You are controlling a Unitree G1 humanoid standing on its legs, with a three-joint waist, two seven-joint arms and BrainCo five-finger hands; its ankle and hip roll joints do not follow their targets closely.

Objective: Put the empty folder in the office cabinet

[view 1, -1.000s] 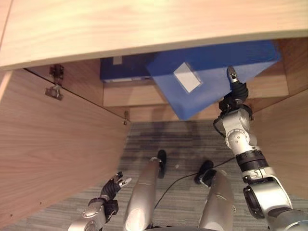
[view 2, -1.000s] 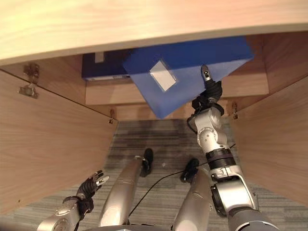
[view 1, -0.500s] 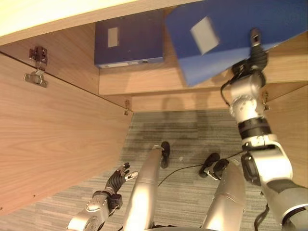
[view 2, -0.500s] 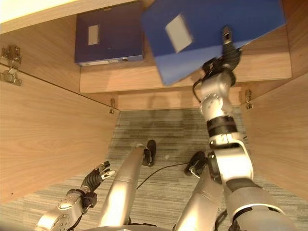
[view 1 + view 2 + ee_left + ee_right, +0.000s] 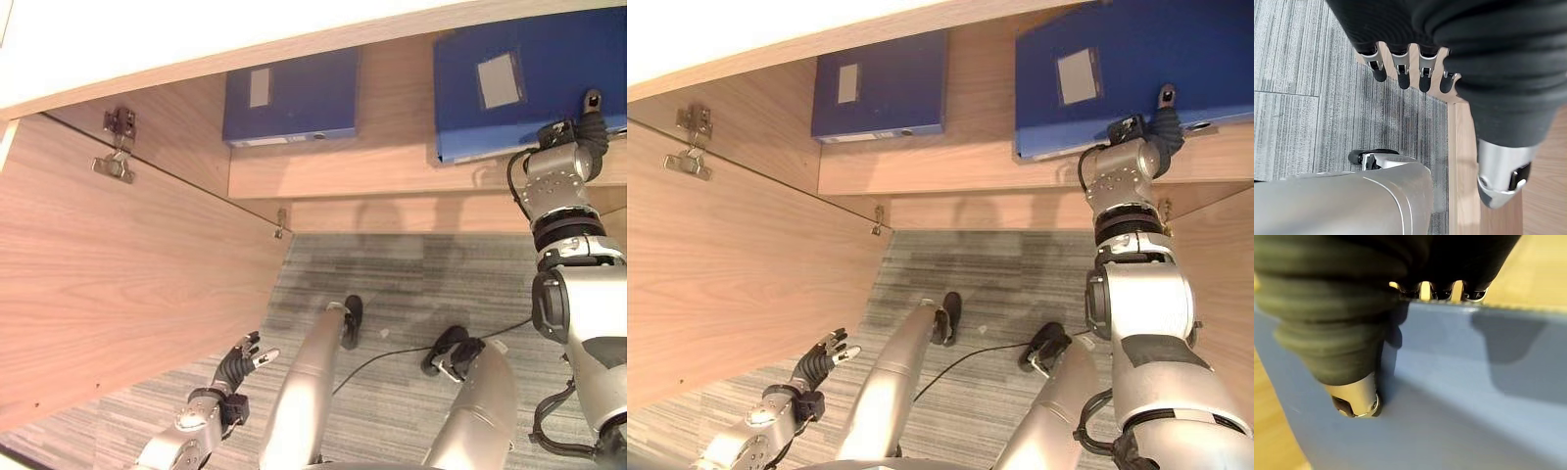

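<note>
Blue folder [image 5: 519, 83] lies on the cabinet shelf [image 5: 392, 171], at its right end.
Right hand [image 5: 578, 122] apparently pinches its edge; left hand [image 5: 240, 364] hangs relaxed above grey carpet [image 5: 392, 284]; a second folder [image 5: 289, 98] lies towards the shelf's left end.

Count: 2 blue rectangular folders on the wooden cabinet shelf. One dark blue folder [image 5: 290, 96] at 11 o'clock, one lighter blue folder [image 5: 519, 78] at 1 o'clock, each with 1 pale label. 2 open wooden cabinet doors: one [image 5: 118, 284] at 9 o'clock, one [image 5: 1225, 284] at 3 o'clock. 2 metal hinges [image 5: 116, 157] on the 9 o'clock door.
</note>
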